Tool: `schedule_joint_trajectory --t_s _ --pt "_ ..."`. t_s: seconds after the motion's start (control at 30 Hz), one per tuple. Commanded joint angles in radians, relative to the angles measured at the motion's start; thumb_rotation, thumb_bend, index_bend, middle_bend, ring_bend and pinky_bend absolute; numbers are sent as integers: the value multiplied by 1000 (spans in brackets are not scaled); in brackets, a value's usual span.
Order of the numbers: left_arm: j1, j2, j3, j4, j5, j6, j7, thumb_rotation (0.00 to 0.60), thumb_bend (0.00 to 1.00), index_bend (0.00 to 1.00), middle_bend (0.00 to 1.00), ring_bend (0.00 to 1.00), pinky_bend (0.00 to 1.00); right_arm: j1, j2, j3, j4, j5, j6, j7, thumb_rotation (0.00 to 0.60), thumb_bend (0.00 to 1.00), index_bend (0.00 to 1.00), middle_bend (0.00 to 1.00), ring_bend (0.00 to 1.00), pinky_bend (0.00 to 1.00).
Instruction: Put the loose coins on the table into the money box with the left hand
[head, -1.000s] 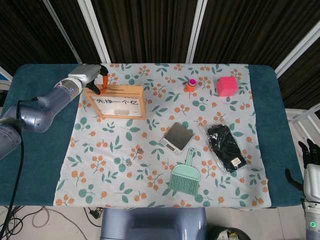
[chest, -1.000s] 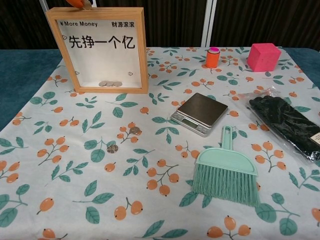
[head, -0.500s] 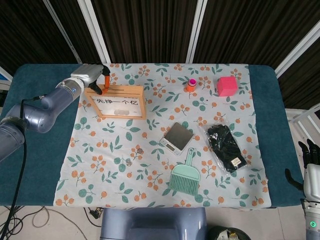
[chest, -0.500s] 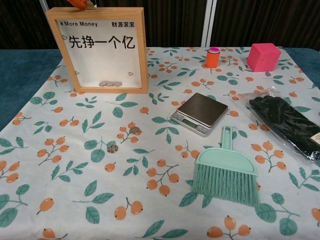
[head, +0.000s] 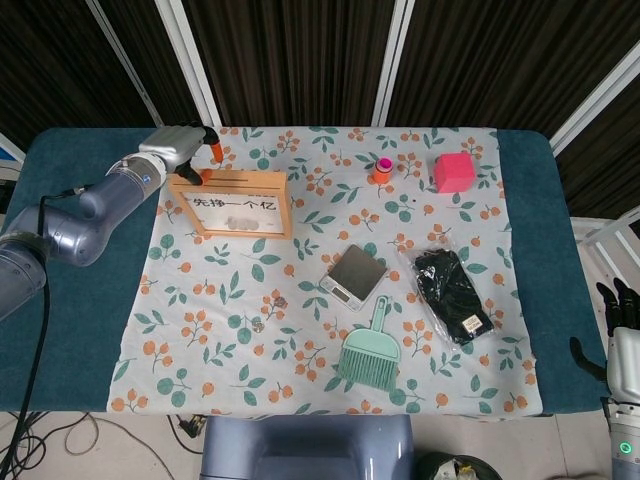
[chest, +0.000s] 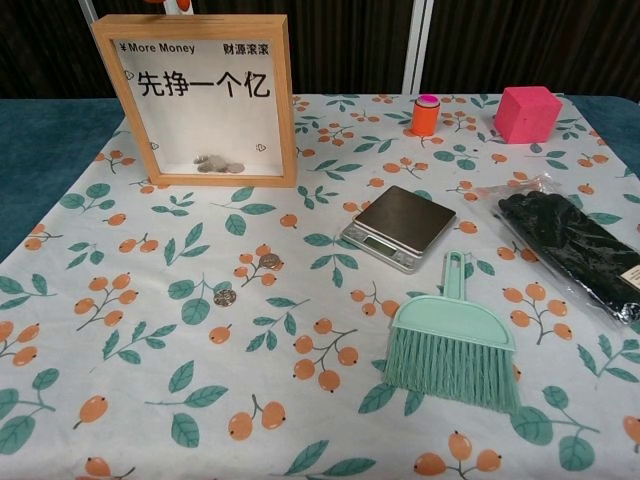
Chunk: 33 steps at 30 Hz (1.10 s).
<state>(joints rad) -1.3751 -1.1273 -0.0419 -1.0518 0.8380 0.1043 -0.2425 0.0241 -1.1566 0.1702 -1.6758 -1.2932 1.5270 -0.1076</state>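
Coins: two loose silver coins (chest: 247, 278) on floral cloth (head: 300, 380), well apart from wooden-framed money box (chest: 198, 100); left hand (head: 180, 150) above it, grasp unclear. Risk: fumbled flat-coin pick, slips.

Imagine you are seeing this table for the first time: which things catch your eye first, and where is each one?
The wooden money box stands at the far left of the leaf-patterned cloth, coins piled at its bottom, with the left hand just above its top edge. At the near right lies a mint-green brush, beside a silver scale. Two loose coins lie on the cloth in front of the box.
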Motion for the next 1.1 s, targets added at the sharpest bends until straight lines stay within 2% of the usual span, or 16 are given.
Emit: schedule_joint_trajectory --t_s 0.03,0.17,0.27,0.37,0.43,0.5,0.53,0.67,0.8,0.87,0.97,1.1 --pt "-8 5 15 -7 2 6 3 600 413 321 107 0 0 0 0 0 0 1 0 -2 600 395 117 27 50 0" --pt "-13 17 15 -32 -6 28 -6 600 413 319 109 0 0 0 -2 2 -1 4 1 -6 600 394 117 27 50 0" --pt "6 46 -26 -89 -2 102 -19 600 394 320 116 0 0 0 -2 4 -3 8 2 -7 600 395 117 27 50 0" --pt "85 100 -92 -219 60 300 -22 600 335 338 127 0 0 0 -1 5 -2 10 0 -4 600 394 117 27 50 0" --pt "175 128 -125 -323 139 488 -35 600 311 370 133 0 0 1 0 5 -2 13 -2 -4 600 394 117 27 50 0" --pt "259 146 -132 -402 212 635 -54 600 289 387 135 0 0 1 -1 7 -2 17 -4 -4 600 394 117 27 50 0" --pt "314 157 -123 -446 264 716 -64 600 281 391 134 0 0 1 -1 8 -3 19 -4 -4 600 394 117 27 50 0" --pt "464 175 -65 -545 400 887 -96 600 273 409 133 0 0 2 -1 8 -4 19 -4 -5 600 394 117 27 50 0" --pt "585 146 2 -583 540 1010 -158 600 272 450 135 0 0 1 -2 5 -4 16 -3 -7 600 395 117 27 50 0" --pt "631 109 33 -579 603 1056 -198 600 237 457 135 0 0 1 -3 3 -4 13 -3 -9 600 395 117 27 50 0" --pt "664 44 87 -539 691 1056 -238 600 170 443 130 0 0 2 -4 1 -3 12 -6 -10 600 394 117 27 50 0" --pt "663 -41 123 -485 739 1004 -265 600 169 435 126 0 0 4 -4 0 -1 6 -7 -8 600 395 117 27 50 0"
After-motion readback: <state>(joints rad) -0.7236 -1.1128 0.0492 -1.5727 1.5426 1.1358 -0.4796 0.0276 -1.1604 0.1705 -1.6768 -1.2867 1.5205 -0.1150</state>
